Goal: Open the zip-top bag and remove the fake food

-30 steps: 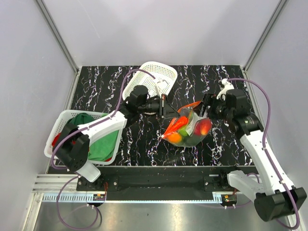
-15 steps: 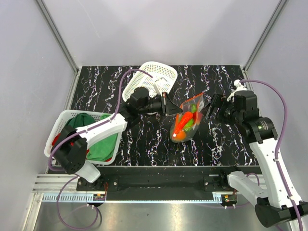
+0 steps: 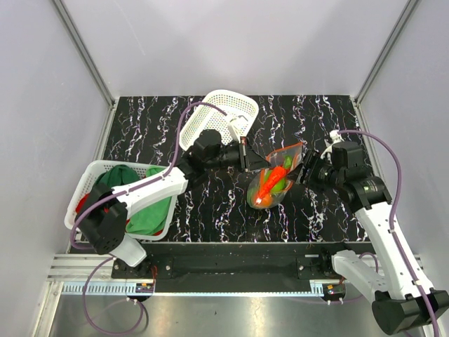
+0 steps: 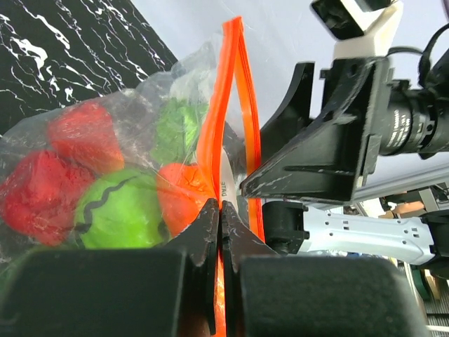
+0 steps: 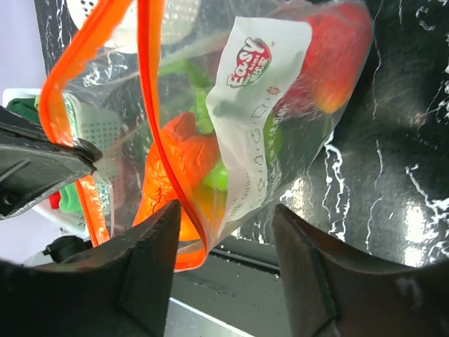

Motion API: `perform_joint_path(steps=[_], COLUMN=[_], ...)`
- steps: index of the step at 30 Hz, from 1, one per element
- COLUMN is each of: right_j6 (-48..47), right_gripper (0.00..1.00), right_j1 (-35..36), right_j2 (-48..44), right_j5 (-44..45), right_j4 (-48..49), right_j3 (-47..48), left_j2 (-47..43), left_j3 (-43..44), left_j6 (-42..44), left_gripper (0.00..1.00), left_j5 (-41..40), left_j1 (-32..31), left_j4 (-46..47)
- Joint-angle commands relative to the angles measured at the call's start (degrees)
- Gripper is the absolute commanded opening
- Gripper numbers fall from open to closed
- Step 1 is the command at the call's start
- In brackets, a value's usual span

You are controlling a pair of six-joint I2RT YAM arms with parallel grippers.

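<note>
Clamped shut on the orange strip of the zip-top bag [image 4: 231,91] with the left gripper [image 4: 219,210]; plain only from that wrist. Just right of the bag, right gripper [image 5: 224,210] spread apart, a loop of strip between, contact unclear. Inside, fake food [image 4: 112,210] blurred by crinkled plastic. From above, cannot tell whether lifted off the worktop [image 3: 210,203].

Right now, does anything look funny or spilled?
Nothing has spilled. The bag hangs askew, pinched at one lip by the left hand. Its mouth gapes open, and the food is all inside.
</note>
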Motion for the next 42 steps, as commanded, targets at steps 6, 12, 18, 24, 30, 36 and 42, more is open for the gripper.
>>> perform_joint_path(steps=[6, 12, 18, 24, 30, 36, 42], right_j6=[4.22, 2.82, -1.31, -2.19, -5.18, -8.87, -8.78], right_gripper=[0.31, 0.00, 0.00, 0.00, 0.00, 0.00, 0.00], right_j1=[0.02, 0.02, 0.02, 0.02, 0.02, 0.02, 0.02], right_j2=[-5.23, -6.29, -8.48, -7.70, -7.00, -5.85, -5.50], right_j5=[-2.87, 3.71, 12.77, 11.73, 10.15, 3.38, 2.41], right_j4=[3.16, -0.17, -6.15, -5.37, -4.57, -2.99, -2.72], right_j3=[-3.17, -0.29, 4.38, 1.57, 1.74, 1.04, 2.27], left_j2=[1.94, 4.76, 6.52, 6.61, 2.92, 1.16, 2.99], left_j3=[5.40, 8.22, 8.23, 4.89, 7.07, 18.23, 23.16], left_j6=[-0.38, -0.56, -0.65, -0.12, 9.78, 22.00, 26.68], left_gripper=[0.00, 0.00, 0.00, 0.00, 0.17, 0.46, 0.33], left_j5=[-1.34, -0.29, -1.43, -2.75, -11.27, -20.93, -22.80], left_j1=[-0.95, -3.23, -5.69, -6.93, -7.02, -9.38, -13.16], left_j4=[3.76, 3.50, 4.02, 3.50, -10.96, -24.18, -24.28])
